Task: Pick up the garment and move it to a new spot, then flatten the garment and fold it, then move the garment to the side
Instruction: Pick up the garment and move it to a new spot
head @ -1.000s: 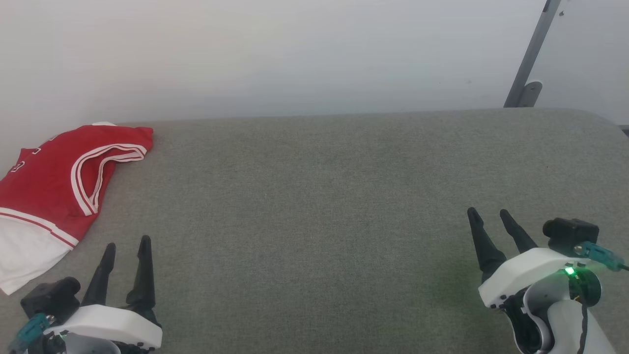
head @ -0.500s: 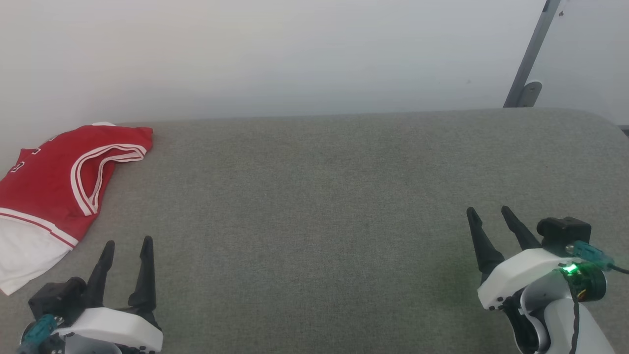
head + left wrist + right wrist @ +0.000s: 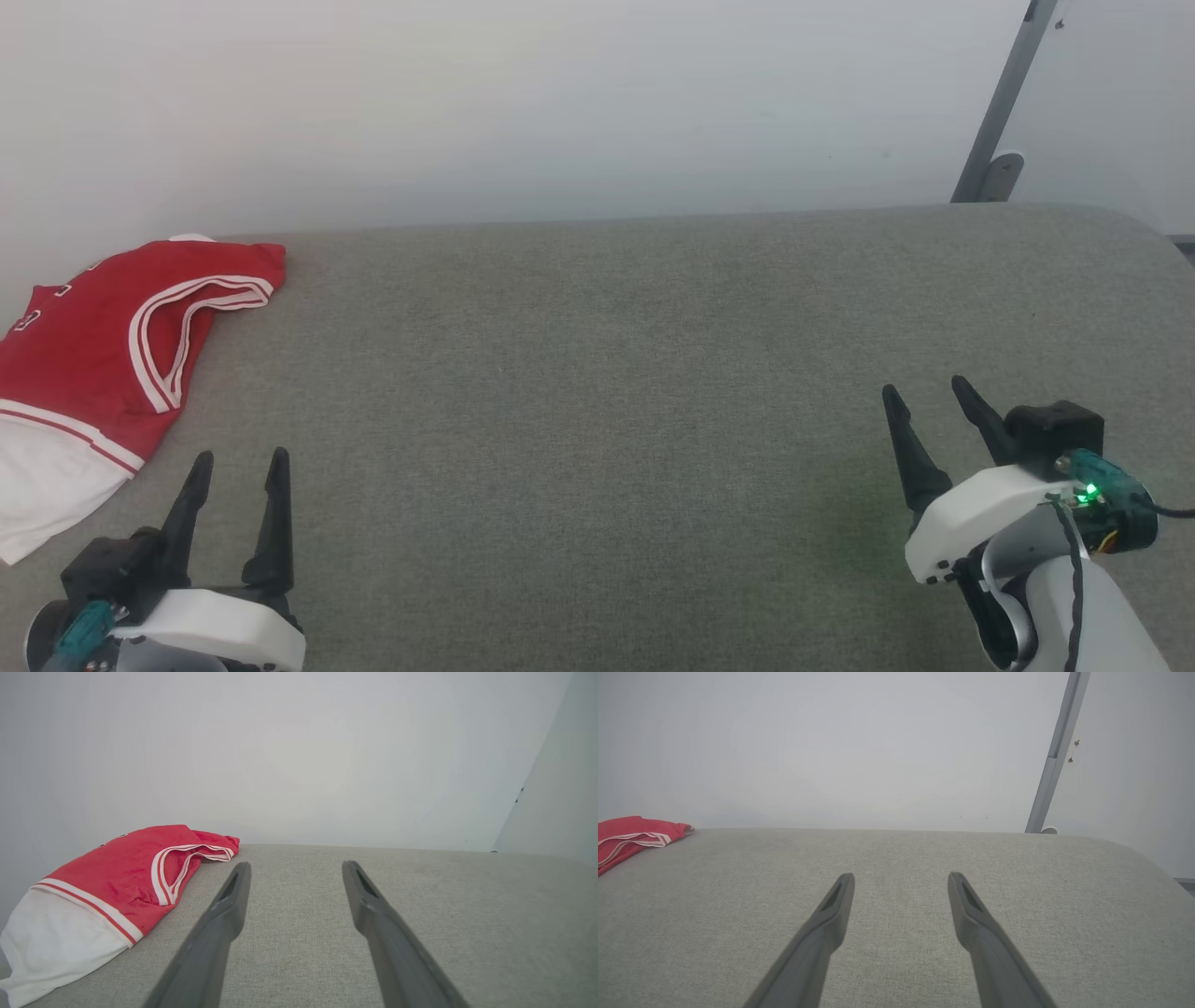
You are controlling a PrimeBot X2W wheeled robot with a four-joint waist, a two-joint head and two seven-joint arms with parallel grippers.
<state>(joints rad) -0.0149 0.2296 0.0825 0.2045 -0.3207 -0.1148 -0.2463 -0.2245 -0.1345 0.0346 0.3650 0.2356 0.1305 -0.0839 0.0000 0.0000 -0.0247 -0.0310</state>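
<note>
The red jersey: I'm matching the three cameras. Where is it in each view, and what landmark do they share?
Head view: garment at the left edge, mid-height, on the surface's far left corner.
Left wrist view: garment at left, from mid-height down to the bottom corner.
Right wrist view: the garment's red tip at the left edge, mid-height.
Shared landmark: the grey padded surface, its far edge meeting the white wall.

open room runs across the grey cushion [image 3: 597, 373] from middle to right; the garment [image 3: 84, 355] blocks the far left, the wall [image 3: 560, 112] bounds the far side.
</note>
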